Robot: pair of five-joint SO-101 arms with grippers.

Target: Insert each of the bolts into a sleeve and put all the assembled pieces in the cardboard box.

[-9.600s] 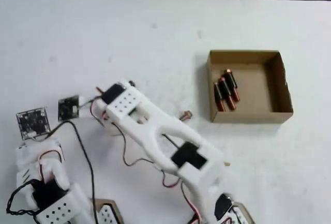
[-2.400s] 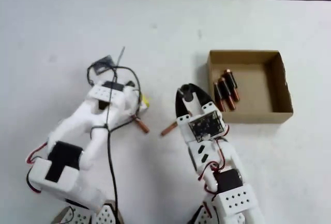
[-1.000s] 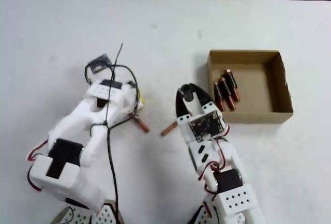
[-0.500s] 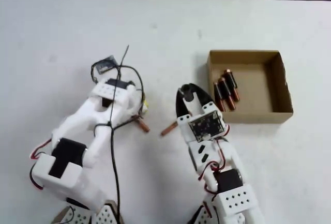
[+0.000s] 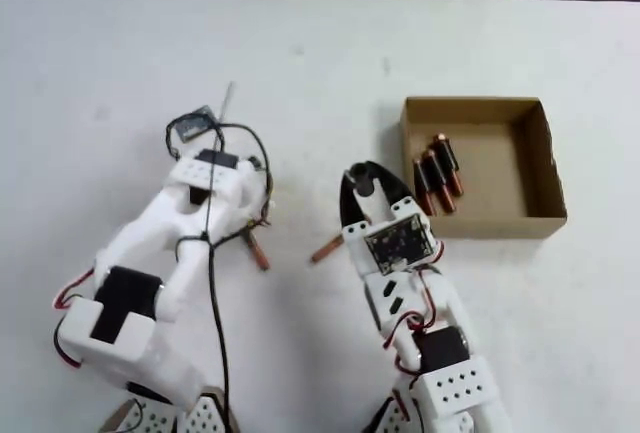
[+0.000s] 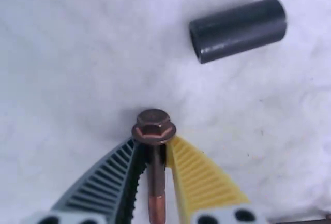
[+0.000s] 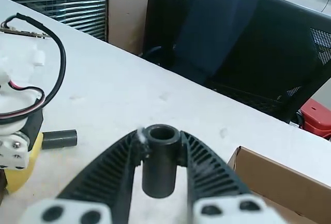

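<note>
left tool (image 6: 153, 143) with bolt (image 6: 153, 130), loose sleeve (image 6: 238, 29) near

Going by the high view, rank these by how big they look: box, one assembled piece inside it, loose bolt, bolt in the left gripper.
1. box
2. assembled piece
3. loose bolt and held bolt: they look alike, and the held one is partly hidden, so I won't rank them.

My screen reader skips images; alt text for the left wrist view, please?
The left tool grips a copper bolt by its shank, hex head outward, over a white table. A dark sleeve lies apart on the table.
</note>
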